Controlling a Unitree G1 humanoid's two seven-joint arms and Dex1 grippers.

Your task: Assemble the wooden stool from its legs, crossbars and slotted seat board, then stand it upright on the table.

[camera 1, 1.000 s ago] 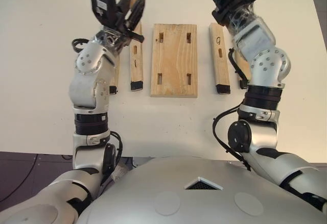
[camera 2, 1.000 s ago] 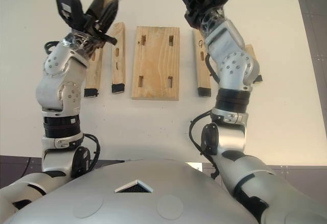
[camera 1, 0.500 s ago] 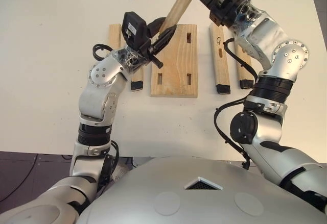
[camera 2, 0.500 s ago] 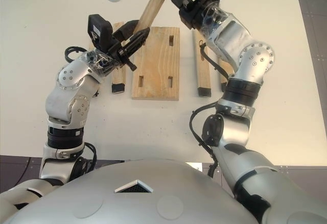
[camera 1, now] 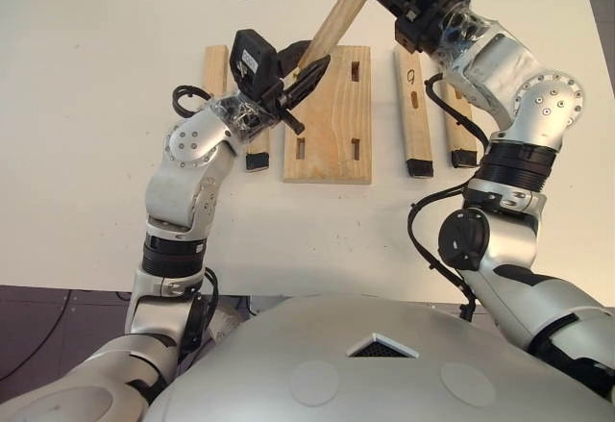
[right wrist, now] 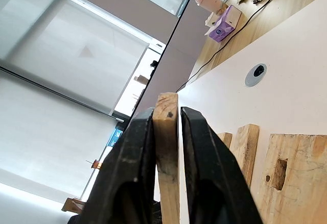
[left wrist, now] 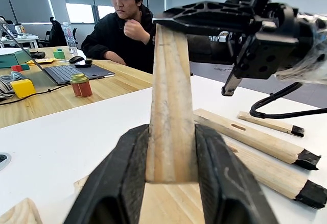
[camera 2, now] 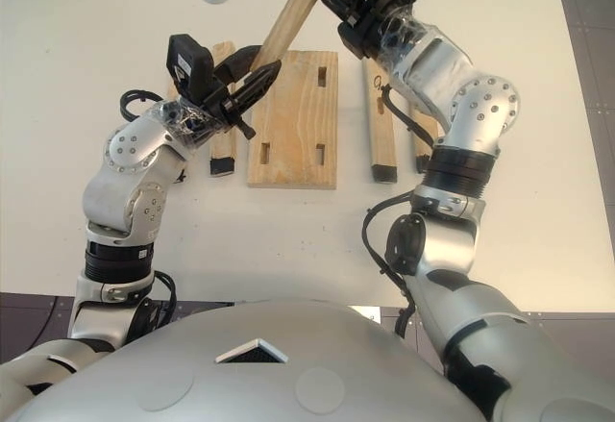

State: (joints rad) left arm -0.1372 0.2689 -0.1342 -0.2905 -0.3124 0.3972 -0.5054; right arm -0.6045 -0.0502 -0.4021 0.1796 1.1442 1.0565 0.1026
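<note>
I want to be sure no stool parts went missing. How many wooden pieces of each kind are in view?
Slotted seat board: 1
Legs, lying flat: 4
Bars, one held aloft: 2
Total: 7

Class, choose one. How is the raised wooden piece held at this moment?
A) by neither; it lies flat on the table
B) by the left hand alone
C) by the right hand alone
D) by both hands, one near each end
D: the left hand clamps the lower end of the raised wooden piece and the right hand clamps its upper end, above the seat board.
</note>
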